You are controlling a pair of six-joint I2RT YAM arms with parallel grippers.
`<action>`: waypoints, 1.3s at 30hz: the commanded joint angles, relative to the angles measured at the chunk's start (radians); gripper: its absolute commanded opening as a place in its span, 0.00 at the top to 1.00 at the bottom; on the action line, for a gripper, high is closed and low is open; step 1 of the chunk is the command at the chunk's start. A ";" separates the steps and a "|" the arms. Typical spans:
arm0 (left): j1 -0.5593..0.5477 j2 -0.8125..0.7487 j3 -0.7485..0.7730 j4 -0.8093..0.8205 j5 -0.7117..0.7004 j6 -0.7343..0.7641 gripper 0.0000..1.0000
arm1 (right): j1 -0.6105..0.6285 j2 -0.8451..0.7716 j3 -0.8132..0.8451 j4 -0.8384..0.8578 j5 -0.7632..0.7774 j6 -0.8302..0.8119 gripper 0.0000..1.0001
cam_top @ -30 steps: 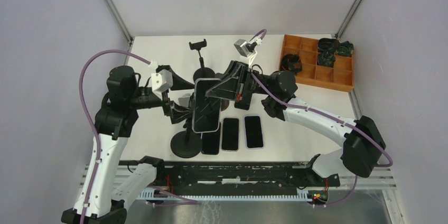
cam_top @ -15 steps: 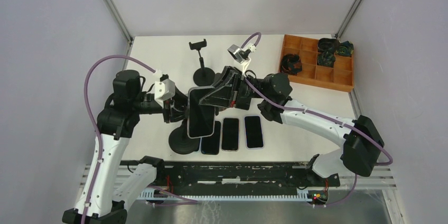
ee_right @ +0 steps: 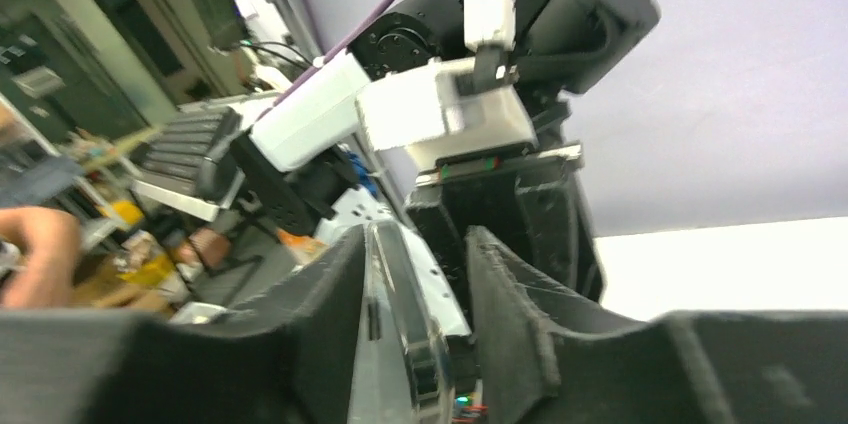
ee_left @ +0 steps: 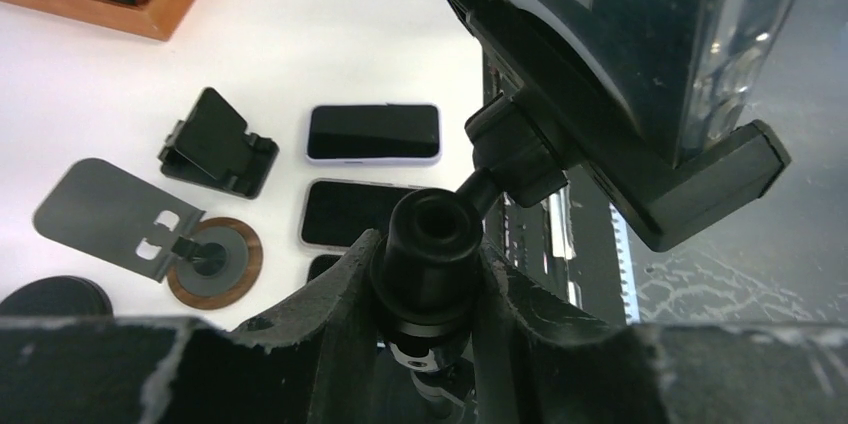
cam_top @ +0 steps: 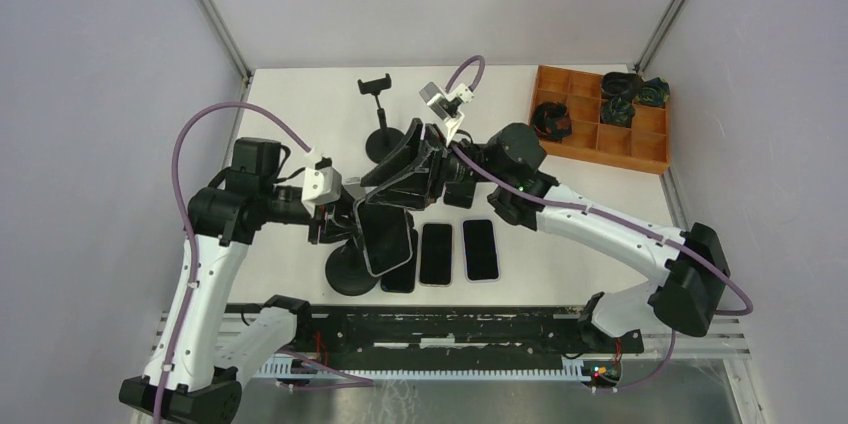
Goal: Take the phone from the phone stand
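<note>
Grey walls point(cam_top: 120, 44) stand around a white tabletop point(cam_top: 300, 114). Near the near edge, a little left of the middle, sits the stand point(cam_top: 350, 272) on its round black base. The phone point(cam_top: 387, 239) is in the clamp at the top of the stand, up off the tabletop and tilted, with its dark screen facing up.

The left gripper point(cam_top: 335, 222) reaches in from the left and is clamped on the stand's thin pole. In the left wrist view its fingers point(ee_left: 335, 289) press on both sides of the pole.

The right gripper point(cam_top: 388, 194) reaches in from the right to the phone's top edge. In the right wrist view that edge sits between its fingers point(ee_right: 500, 314), close to one finger and with a gap to the other, so the jaws are apart.

Three flat phones point(cam_top: 437, 254) lie side by side just right of the stand's base. A spare stand point(cam_top: 378, 114) stands near the far edge. A wooden tray point(cam_top: 640, 159) with dark things in it sits in the far right corner.
</note>
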 commanded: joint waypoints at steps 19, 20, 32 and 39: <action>-0.007 0.007 0.112 -0.177 0.112 0.238 0.98 | 0.003 -0.032 0.051 -0.032 -0.315 -0.140 0.34; -0.007 0.006 0.114 -0.177 0.111 0.237 0.98 | 0.012 -0.028 0.054 -0.031 -0.320 -0.140 0.35; -0.007 0.010 0.131 -0.191 0.112 0.238 0.98 | 0.036 0.027 0.110 -0.137 -0.344 -0.205 0.52; -0.007 0.018 0.116 -0.236 0.100 0.292 0.98 | 0.036 0.040 0.133 -0.065 -0.344 -0.151 0.80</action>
